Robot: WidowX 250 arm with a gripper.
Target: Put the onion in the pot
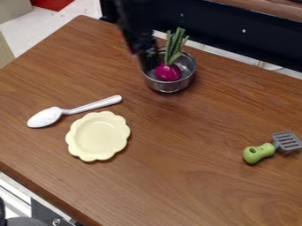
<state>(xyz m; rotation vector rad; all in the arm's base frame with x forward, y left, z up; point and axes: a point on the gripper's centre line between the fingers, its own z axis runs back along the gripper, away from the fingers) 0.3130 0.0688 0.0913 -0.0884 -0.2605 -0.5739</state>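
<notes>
The black gripper (150,59) hangs from the top edge over the left side of the metal pot, close beside the onion; how its fingers stand is blurred. A purple onion (168,72) with green leaves rests inside the pot, its leaves pointing up above the back rim. The silver pot (169,86) stands upright near the table's back edge.
On the wooden table (194,176), a white spoon (46,118) lies at the left, with a pale yellow scalloped plate (98,136) just below it. A spatula with a green handle (258,152) lies at the right. A black panel (236,35) runs behind the table.
</notes>
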